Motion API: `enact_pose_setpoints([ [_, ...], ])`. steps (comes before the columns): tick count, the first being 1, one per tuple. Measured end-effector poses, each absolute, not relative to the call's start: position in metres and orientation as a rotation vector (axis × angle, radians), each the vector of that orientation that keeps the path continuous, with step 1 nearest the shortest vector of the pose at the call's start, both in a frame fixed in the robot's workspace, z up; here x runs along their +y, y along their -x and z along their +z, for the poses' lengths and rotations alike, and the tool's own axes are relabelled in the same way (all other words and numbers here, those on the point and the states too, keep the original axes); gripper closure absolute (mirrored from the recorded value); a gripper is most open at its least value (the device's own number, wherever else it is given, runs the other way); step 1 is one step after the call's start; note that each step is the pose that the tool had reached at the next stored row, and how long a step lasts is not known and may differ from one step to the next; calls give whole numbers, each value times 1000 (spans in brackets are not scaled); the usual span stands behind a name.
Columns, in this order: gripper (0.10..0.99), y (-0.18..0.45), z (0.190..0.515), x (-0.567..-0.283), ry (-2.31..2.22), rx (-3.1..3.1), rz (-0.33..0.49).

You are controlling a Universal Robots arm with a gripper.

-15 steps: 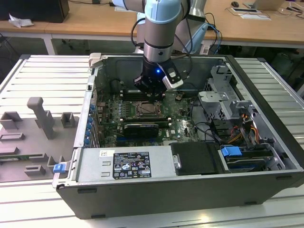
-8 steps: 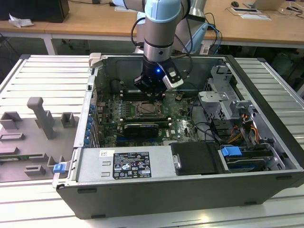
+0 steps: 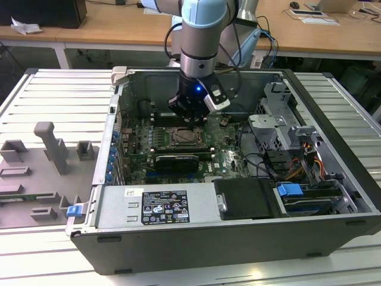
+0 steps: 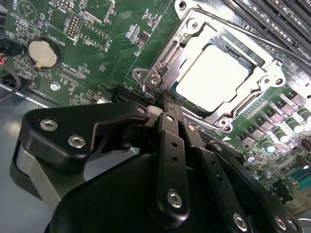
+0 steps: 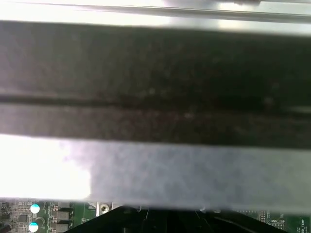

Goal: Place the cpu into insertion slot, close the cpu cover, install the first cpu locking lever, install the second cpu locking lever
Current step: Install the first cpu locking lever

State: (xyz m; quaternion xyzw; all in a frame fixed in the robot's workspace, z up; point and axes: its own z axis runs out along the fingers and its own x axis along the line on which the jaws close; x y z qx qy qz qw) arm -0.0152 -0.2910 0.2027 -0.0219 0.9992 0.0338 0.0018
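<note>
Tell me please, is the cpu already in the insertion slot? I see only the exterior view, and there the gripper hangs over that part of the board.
Observer: Yes. In the second wrist view the cpu lies flat in the insertion slot, with its pale face up.
Operator: And the cpu cover, is it up or down?
Observer: The cpu cover is down over the chip, and the pale face shows through its square window.
Operator: Where exactly is the gripper?
Observer: The tip of the gripper is just beside the corner of the cover that is nearest to that camera.
</note>
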Motion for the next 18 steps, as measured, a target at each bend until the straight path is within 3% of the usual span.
enact_pose_setpoints([
  [5,980,14,201,-291,69,3136,107],
  [9,980,14,201,-291,69,3132,158],
  [18,980,14,213,-294,69,3133,157],
])
